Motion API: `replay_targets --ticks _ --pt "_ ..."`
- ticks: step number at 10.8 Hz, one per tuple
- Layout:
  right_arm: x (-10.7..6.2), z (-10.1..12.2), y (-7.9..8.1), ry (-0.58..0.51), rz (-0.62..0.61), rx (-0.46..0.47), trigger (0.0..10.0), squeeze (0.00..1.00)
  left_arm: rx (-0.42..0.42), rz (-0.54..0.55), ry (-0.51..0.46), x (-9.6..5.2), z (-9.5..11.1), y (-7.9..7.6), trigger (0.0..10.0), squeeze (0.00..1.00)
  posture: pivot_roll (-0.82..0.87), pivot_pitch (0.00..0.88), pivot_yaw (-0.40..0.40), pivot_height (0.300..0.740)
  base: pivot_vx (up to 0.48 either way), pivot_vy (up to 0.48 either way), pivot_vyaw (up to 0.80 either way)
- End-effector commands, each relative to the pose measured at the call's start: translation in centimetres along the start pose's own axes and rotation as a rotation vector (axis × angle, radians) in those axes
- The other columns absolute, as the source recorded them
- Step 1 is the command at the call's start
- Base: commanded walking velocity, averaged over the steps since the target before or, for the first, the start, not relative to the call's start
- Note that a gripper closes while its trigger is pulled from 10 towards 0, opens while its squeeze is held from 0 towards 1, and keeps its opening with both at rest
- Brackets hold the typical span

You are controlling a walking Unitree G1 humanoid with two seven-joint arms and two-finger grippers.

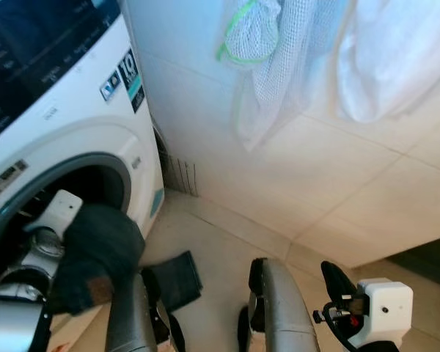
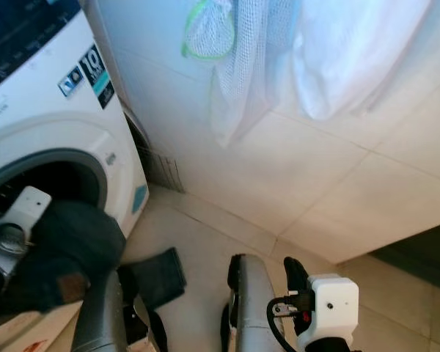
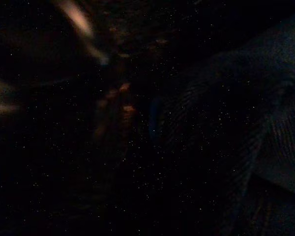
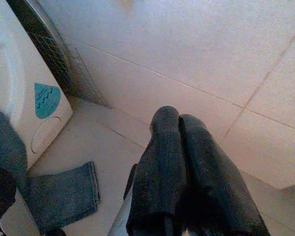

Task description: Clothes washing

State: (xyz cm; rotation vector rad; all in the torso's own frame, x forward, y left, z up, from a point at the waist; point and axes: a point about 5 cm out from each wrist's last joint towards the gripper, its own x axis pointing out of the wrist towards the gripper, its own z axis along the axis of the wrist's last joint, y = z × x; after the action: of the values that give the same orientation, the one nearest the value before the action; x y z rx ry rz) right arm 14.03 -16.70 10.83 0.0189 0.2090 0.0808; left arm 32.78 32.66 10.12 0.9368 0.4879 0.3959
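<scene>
Now we held left gripper (image 1: 55, 220) at washing machine (image 1: 73, 110) drum mouth, dark garment (image 1: 95, 253) hanging out beside it for loading; finger state unreadable. Right gripper (image 4: 179, 172) idle, fingers pressed together, empty.

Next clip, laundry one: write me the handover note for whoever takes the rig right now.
Left gripper: at the washing machine door opening, with a dark garment hanging out beside the arm; fingers hidden, so its state is unclear.
Right gripper: shut, empty, idle low on the right.
Denim piece: flat on the floor tiles in front of the machine.
Mesh laundry bag hangs on the wall above.
Done: garment brought to the drum mouth.
Left: push it fully inside, pick up the denim piece, load it.
</scene>
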Motion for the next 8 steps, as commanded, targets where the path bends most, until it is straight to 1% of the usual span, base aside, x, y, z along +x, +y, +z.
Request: replay_targets --ticks 1,2,3,4,5,6,8 --pt "-0.6 0.1 -0.3 0.01 -0.019 -0.009 10.0 0.0 0.085 0.187 0.034 0.6 -0.9 4.1 10.0 0.0 -0.11 0.322 -0.044 0.544 0.0 0.0 0.0" --pt "-0.6 0.2 -0.3 0.01 -0.02 -0.009 10.0 0.0 0.118 0.228 0.026 0.5 -0.8 4.2 10.0 0.0 -0.11 0.322 -0.044 0.544 0.0 0.0 0.0" --pt "-0.6 0.2 -0.3 0.01 -0.02 -0.008 10.0 0.0 0.14 0.21 0.018 0.4 -0.7 3.4 10.0 0.0 -0.11 0.323 -0.044 0.544 0.0 0.0 0.0" --pt "-0.6 0.2 -0.3 0.01 -0.021 -0.011 10.0 0.0 0.119 0.146 0.016 0.1 -0.9 1.8 10.0 0.0 -0.11 0.324 -0.047 0.544 0.0 0.0 0.0" --pt "-0.6 0.2 -0.3 0.011 -0.02 -0.012 10.0 0.0 0.115 0.124 0.014 0.0 -1.0 1.1 10.0 0.0 -0.11 0.324 -0.049 0.544 0.0 0.0 0.0" --pt "-0.5 0.2 -0.4 0.012 -0.019 -0.014 10.0 0.0 0.109 0.099 0.021 -0.3 -1.4 0.0 10.0 1.0 -0.11 0.325 -0.05 0.544 0.0 0.0 0.0" --pt "-0.5 0.3 -0.4 0.012 -0.017 -0.015 10.0 0.0 0.116 0.076 0.032 -0.5 -1.8 -0.6 10.0 1.0 -0.11 0.323 -0.052 0.544 0.0 0.0 0.0"
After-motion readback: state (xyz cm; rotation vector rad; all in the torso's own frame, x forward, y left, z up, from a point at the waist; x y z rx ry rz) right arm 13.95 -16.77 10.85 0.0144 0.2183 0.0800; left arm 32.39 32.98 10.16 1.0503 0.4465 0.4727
